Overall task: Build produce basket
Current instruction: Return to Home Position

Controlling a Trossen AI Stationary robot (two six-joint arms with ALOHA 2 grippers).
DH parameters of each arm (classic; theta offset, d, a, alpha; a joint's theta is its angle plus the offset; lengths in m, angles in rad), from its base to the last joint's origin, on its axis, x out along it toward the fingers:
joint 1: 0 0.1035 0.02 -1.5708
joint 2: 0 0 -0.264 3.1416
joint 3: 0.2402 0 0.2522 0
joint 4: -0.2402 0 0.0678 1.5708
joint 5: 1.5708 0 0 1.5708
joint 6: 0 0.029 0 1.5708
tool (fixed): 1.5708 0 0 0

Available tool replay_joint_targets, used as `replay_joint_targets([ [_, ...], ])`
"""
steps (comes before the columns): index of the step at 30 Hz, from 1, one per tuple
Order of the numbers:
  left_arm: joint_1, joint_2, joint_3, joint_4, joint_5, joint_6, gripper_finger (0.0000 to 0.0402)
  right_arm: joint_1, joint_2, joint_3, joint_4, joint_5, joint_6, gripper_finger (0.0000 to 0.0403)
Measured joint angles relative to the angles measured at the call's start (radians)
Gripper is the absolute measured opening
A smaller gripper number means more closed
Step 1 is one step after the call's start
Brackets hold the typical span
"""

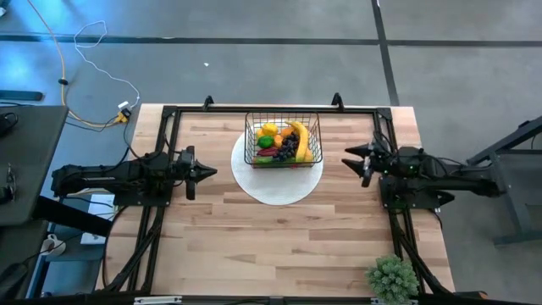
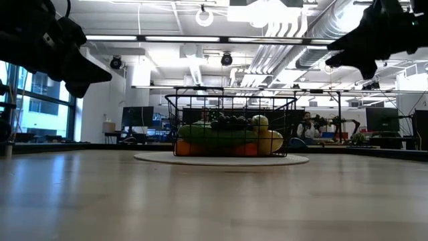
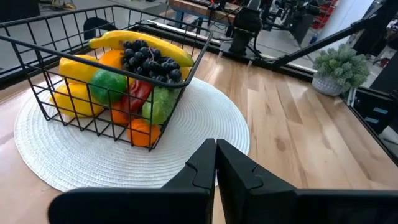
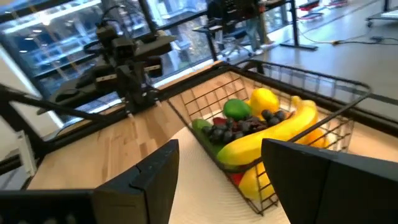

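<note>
Basket (image 1: 249, 138) holding produce (image 1: 292, 144) sits on white mat (image 1: 275, 188), mid-width near the worktop (image 1: 279, 246) far edge. Left gripper (image 1: 212, 172), pressed together, and right gripper (image 1: 347, 158), partly open, flank it, well apart; wood shows between each and the mat.

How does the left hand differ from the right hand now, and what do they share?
The left hand has its fingers pressed together; the right hand has its fingers partly open. The left hand is on the left of the basket, the right hand on its right. Both are dark, hold nothing, are apart from the basket and point toward it.
</note>
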Motion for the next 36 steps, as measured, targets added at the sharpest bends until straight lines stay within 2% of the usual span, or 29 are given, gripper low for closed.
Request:
replay_joint_targets([
  [6,0.000,0.000,0.000,0.000,0.000,0.000,0.0003,0.000,-0.057,-0.092,0.049,-0.106,-0.012,0.0211],
  [16,0.000,0.000,0.000,0.000,0.000,0.001,0.0003,0.000,-0.166,-0.212,0.160,-0.176,0.020,0.0211],
  [27,0.000,0.000,0.001,0.001,0.001,0.000,0.0003,0.003,-0.163,-0.265,0.218,-0.195,0.114,0.0211],
  [36,0.000,0.000,0.001,0.001,0.000,0.000,0.0003,0.003,-0.163,-0.265,0.218,-0.195,0.106,0.0211],
])
